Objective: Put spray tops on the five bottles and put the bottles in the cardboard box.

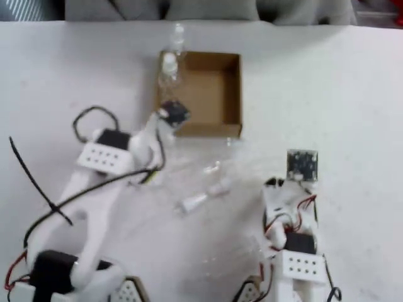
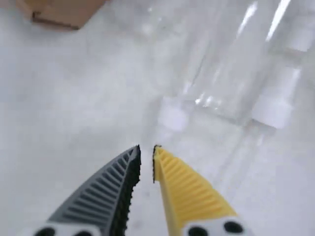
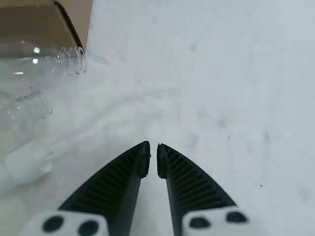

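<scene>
The left gripper (image 2: pixel 146 150), clenched on nothing, sits at the near-left corner of the open brown cardboard box (image 1: pixel 234 88). Clear plastic bottles (image 3: pixel 44 61) and a white spray top (image 1: pixel 194 202) lie on the white surface (image 1: pixel 352 94) before the box. The right gripper (image 3: pixel 153 147), also clenched empty, is to the box's near-right.

The table (image 1: pixel 352 94) is plain white. The cardboard box (image 1: pixel 211 94) is brown, darker along its inner walls. The bottles (image 3: pixel 42 59) are clear and colourless, and the spray tops (image 3: pixel 24 162) are white. The left gripper (image 2: pixel 146 156) is ribbed, grey with a black toothed edge on one side and yellow on the other. The right gripper (image 3: pixel 153 156) is black and ribbed. The arms (image 1: pixel 94 214) are white, with black cables (image 1: pixel 38 182) and red wires (image 1: pixel 296 207).
</scene>
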`<state>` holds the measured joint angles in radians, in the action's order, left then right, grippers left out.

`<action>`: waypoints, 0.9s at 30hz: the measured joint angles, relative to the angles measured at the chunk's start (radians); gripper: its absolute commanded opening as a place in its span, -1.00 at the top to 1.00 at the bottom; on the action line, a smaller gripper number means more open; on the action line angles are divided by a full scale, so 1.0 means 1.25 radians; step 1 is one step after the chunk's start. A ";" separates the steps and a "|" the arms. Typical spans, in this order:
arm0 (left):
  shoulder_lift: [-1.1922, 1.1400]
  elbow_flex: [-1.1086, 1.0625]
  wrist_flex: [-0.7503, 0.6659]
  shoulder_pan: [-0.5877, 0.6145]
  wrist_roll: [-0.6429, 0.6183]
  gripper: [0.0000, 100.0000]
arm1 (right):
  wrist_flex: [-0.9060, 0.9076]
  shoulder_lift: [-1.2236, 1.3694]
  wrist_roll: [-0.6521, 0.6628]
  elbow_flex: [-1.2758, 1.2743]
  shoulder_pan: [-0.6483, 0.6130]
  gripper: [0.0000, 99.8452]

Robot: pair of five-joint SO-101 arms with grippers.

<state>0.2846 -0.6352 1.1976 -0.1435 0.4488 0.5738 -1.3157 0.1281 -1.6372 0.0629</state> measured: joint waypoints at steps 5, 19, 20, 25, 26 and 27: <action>0.068 -0.122 -0.087 0.152 0.000 0.93 | 0.091 0.000 0.068 0.068 0.000 0.97; 0.173 -0.329 -0.221 0.466 0.000 0.90 | 0.415 0.000 0.207 0.405 -0.174 0.97; 0.173 -0.336 -0.230 0.482 0.000 0.90 | 0.449 0.000 0.207 0.430 -0.195 0.97; 0.173 -0.349 -0.254 0.498 0.000 0.90 | 0.652 0.027 0.306 0.581 -0.263 0.84; 0.173 -0.349 -0.254 0.498 0.000 0.90 | 0.700 0.052 0.345 0.619 -0.264 0.82; 0.173 -0.349 -0.254 0.498 0.000 0.90 | 0.750 0.077 0.384 0.655 -0.265 0.80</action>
<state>0.5010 -1.0710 0.8800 0.4795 0.4488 1.5113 -1.2190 0.6084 -0.8178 -0.2685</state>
